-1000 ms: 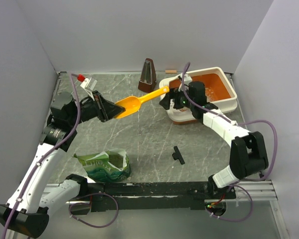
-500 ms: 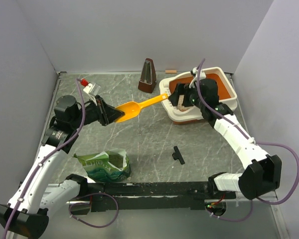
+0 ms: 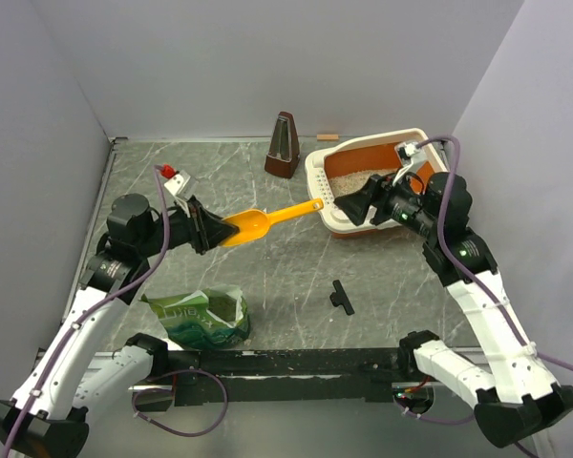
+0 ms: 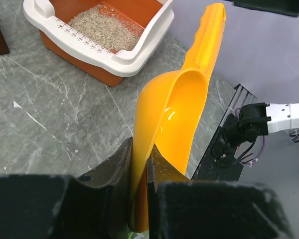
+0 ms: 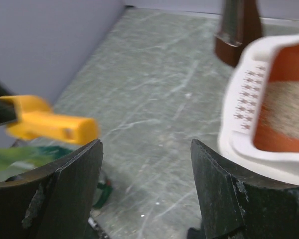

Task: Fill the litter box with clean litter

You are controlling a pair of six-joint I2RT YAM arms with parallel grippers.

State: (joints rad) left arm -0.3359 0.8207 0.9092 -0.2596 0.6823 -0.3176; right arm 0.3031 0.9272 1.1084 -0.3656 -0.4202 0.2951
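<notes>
"Where did things lie, seen from above?"

"The litter box (image 3: 317, 181) stood at the far right of the table (image 3: 286, 267), slotted end toward the middle, with clean litter (image 3: 355, 179) covering part of its orange floor. The left gripper (image 3: 208, 229) was clenched on the bowl of an orange scoop (image 3: 263, 219). The scoop's long axis ran straight at that slotted rim, handle tip just short of it. The right gripper (image 3: 351, 202) hung over the box's near end, spread and empty (plainly the nearer arm)."

"And the left wrist camera?"

"The scoop (image 4: 182, 114) sat pinched on edge between the jaws, its bowl empty as far as I could tell. The box (image 4: 79, 42) lay ahead and to the left."

"The right wrist?"

"Its fingers (image 5: 70, 194) were wide apart with nothing between them, the handle tip (image 5: 50, 124) low on the left, the rim (image 5: 244, 104) on the right. I judged that taking the handle would mean swinging left."

"Room to move?"

"Bare stone lay between the arms. There was a metronome (image 3: 284, 145) behind, a green bag (image 3: 199, 318) by the left arm's base, a small black piece (image 3: 341, 297) nearer the front, and the wall (image 3: 516, 114) close on the box's right."
</notes>
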